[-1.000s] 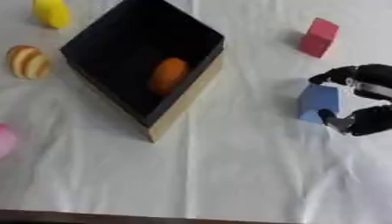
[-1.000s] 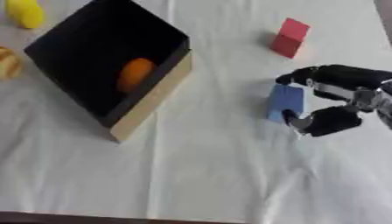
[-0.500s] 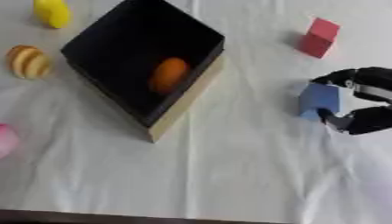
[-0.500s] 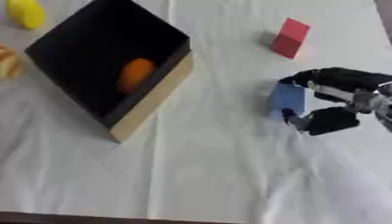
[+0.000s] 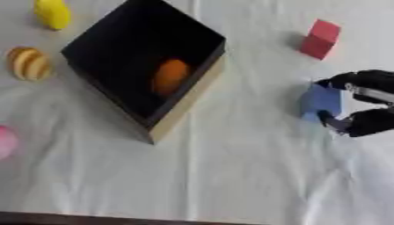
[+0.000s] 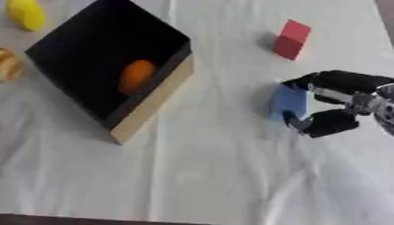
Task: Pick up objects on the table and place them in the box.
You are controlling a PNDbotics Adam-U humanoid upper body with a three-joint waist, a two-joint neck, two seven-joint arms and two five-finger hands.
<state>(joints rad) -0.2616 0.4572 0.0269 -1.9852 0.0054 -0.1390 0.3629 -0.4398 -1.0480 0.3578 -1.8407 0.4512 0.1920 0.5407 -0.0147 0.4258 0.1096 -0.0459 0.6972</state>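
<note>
I'm seeing a bright, evenly lit scene with soft, diffuse light and no harsh glare on the white tablecloth. Shadows are faint: a soft grey one sits just left of the red block, and another to the left of the blue block, so I judge the light comes from the right. The black box has a dark interior, yet the orange object inside reads clearly. Both views are soft overall, with blurred edges on everything. My right hand looks smeared, its black surfaces losing detail. The cloth's creases show as pale grey bands.
</note>
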